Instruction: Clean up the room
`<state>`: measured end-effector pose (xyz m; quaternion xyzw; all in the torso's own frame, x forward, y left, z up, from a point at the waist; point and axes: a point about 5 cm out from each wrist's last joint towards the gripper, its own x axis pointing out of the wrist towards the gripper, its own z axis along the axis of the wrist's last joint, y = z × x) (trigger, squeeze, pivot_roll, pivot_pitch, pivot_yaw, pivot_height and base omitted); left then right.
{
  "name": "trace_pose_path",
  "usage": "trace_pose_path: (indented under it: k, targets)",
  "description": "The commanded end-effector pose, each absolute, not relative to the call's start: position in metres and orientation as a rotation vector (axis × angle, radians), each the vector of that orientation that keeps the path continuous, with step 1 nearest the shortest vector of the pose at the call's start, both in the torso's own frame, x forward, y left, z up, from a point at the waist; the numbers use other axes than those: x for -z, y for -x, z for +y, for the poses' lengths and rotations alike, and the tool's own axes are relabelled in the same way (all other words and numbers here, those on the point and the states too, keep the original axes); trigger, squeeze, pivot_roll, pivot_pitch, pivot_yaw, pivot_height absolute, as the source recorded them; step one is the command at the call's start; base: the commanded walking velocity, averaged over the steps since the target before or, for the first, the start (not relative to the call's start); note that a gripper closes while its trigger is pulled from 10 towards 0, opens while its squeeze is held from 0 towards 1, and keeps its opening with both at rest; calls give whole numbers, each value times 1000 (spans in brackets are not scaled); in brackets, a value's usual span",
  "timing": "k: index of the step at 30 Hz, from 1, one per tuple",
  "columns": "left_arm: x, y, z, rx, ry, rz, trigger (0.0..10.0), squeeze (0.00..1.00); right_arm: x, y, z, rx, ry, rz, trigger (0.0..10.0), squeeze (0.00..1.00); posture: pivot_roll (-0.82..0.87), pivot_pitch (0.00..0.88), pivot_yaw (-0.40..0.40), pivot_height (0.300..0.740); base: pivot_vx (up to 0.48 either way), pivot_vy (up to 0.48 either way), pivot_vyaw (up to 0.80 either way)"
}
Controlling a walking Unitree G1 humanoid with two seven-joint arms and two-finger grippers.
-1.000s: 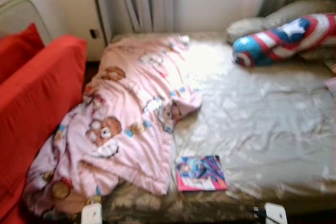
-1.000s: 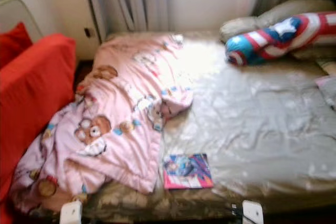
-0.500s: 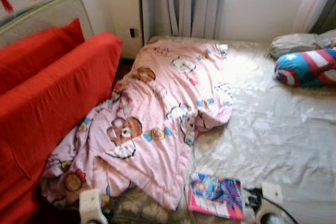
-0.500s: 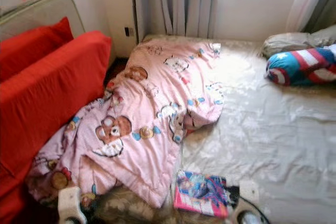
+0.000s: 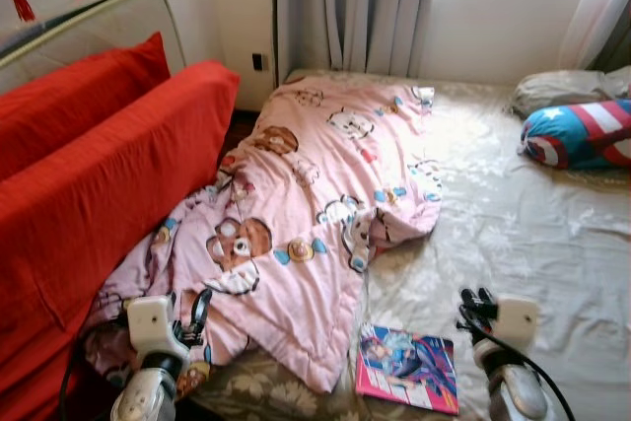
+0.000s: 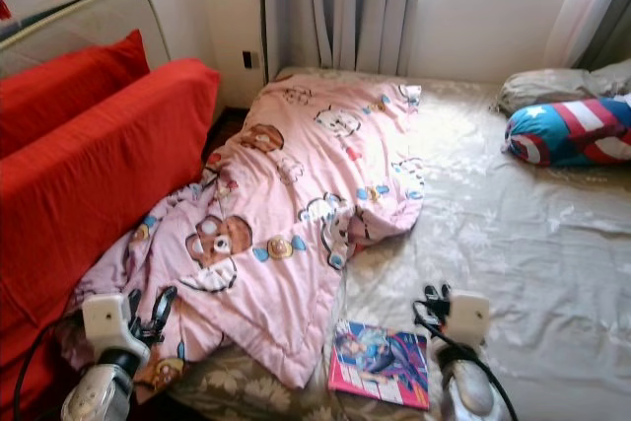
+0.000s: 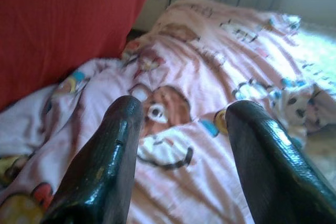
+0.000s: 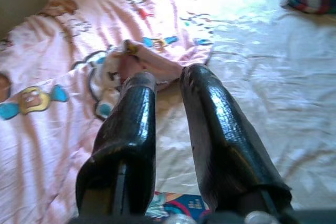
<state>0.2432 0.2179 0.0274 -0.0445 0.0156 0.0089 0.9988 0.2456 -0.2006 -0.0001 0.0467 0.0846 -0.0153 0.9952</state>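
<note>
A rumpled pink blanket (image 5: 315, 194) printed with bears lies over the left half of the bed (image 5: 532, 234), its near corner trailing off against the red sofa. A colourful book (image 5: 406, 367) lies flat on the bed's near edge, just right of the blanket's corner. My left gripper (image 5: 197, 305) is open, low over the blanket's near left part; in the left wrist view, a bear print shows between its fingers (image 7: 118, 140). My right gripper (image 5: 477, 298) hovers just right of the book, its fingers (image 8: 134, 114) a narrow gap apart with nothing between them.
A red sofa (image 5: 89, 184) with a red cushion stands close along the bed's left side. A blue, red and white bolster (image 5: 580, 133) and a grey pillow (image 5: 562, 88) lie at the bed's far right. Curtains (image 5: 355, 7) and a window wall close off the back.
The camera has swung left and steadied. Both arms have risen from the picture's bottom edge, bringing the grippers fully into view over the bed's near edge.
</note>
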Motion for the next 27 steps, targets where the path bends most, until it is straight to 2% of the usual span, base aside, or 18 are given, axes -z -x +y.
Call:
trace_pose_path:
  k: [1, 7, 16, 27]
  targets:
    - [-26, -239, 215, 2, 74, 52, 10000, 0, -3, -244, -201, 27, -77, 148, 10000, 0, -62, 0, -17, 740, 0, 0, 0]
    - [-32, -238, 209, 4, 82, 47, 10000, 0, 1, -239, -205, 68, -59, 194, 10000, 0, -65, 0, -14, 740, 0, 0, 0]
    - [-34, -239, 207, 4, 93, 64, 10000, 0, 3, -235, -208, 98, -49, 212, 10000, 0, -78, 0, 0, 680, 0, 0, 0]
    - [-34, -241, 206, 7, 84, 78, 10000, 0, 0, -240, -211, 121, -55, 217, 10000, 0, -70, 0, -1, 680, 0, 0, 0]
